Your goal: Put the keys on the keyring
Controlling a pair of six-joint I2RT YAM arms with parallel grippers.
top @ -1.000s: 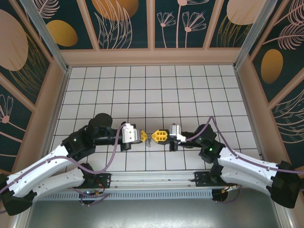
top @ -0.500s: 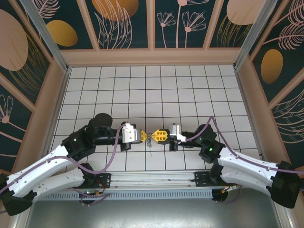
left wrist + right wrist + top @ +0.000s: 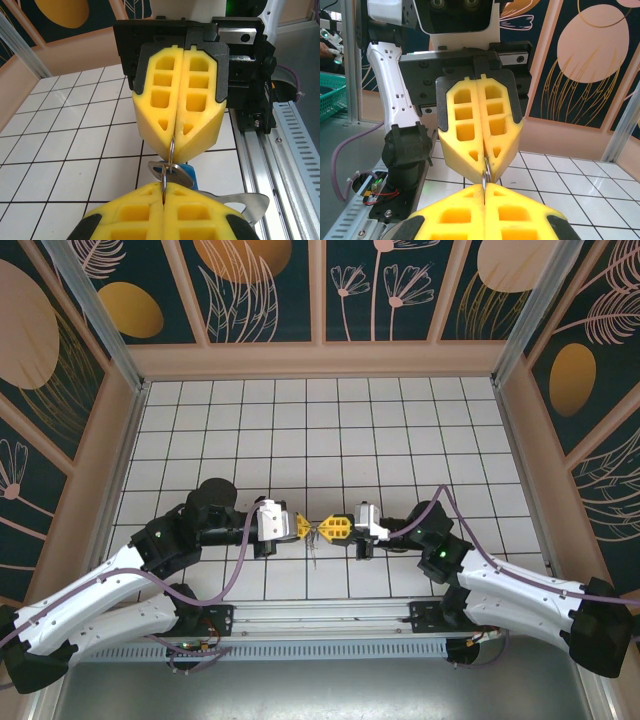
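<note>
left yellow fingers (image 3: 174,199) shut, clamped on thin grey metal keyring (image 3: 171,155); right yellow fingers (image 3: 181,141) tip-to-tip opposite, shut on a second thin ring that meets the first. tiny silver key with blue plastic head (image 3: 188,176) hangs just under the two tips, touching the ring, above white tiled worktop (image 3: 75,150)

Left arm (image 3: 110,590), right arm (image 3: 520,592): white shells dotted with small dark holes, black joints, black end caps. Purple cable (image 3: 236,570) loops off each arm. Green light (image 3: 437,557) on the right arm's black joint. White camera block (image 3: 270,521) at each wrist. Left pincer (image 3: 303,527), right pincer (image 3: 333,528): yellow wedge fingers (image 3: 145,125) with square and triangular pockets, in black mounts (image 3: 125,50). Bare metal rail (image 3: 240,36) across the black housing behind the mounts. Thin red wire (image 3: 382,194) by a black base joint.
</note>
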